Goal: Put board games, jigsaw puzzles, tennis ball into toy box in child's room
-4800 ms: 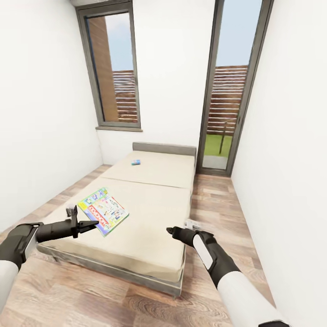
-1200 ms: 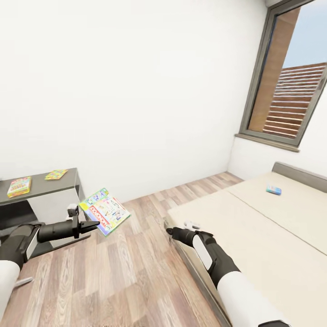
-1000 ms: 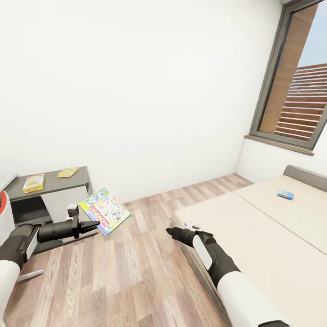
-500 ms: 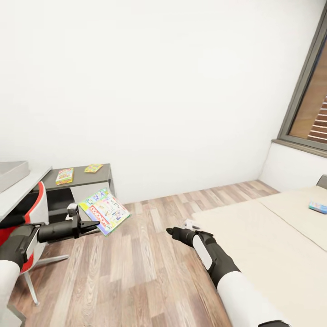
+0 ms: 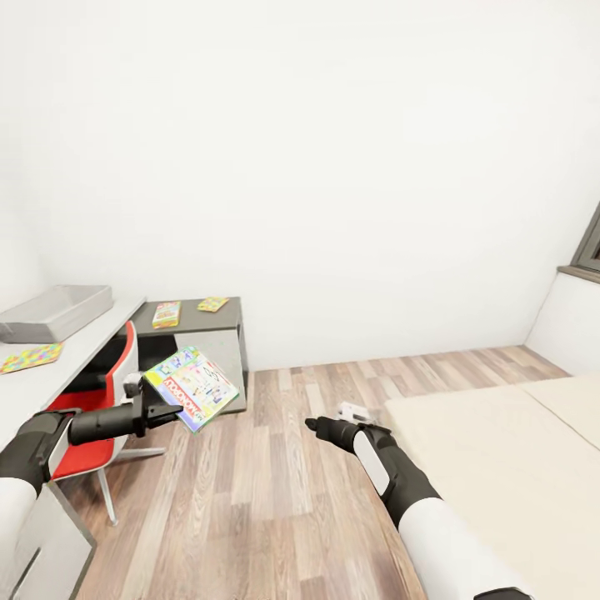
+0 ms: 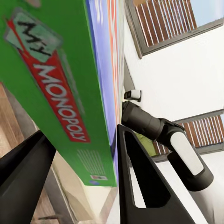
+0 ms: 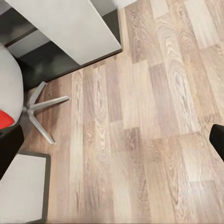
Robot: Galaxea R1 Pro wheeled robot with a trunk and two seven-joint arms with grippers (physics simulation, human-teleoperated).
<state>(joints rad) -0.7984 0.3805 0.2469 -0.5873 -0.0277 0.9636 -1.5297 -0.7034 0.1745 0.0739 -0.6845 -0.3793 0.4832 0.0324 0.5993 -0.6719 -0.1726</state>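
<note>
My left gripper (image 5: 164, 410) is shut on the corner of a colourful Monopoly board game (image 5: 192, 388), held tilted in the air; the left wrist view has its green side (image 6: 56, 93) between the fingers (image 6: 140, 186). My right gripper (image 5: 312, 425) hangs open over the floor with nothing in it. At the left, the grey toy box (image 5: 57, 310) stands on the table (image 5: 58, 375), with a bright jigsaw puzzle (image 5: 29, 358) near it. Two more flat boxes (image 5: 167, 314) (image 5: 213, 303) lie on the dark desk part. The bed (image 5: 500, 450) is at the right. The tennis ball is out of view.
A red-and-white chair (image 5: 104, 417) on a star base stands between me and the desk, also in the right wrist view (image 7: 7, 93). Wood-plank floor (image 5: 275, 483) stretches ahead to the white wall. A window corner (image 5: 587, 250) is at the far right.
The whole view has swung left: the window and most of the bed have slid out, and the desk, chair and toy box have come in. Both arms hold the same pose.
</note>
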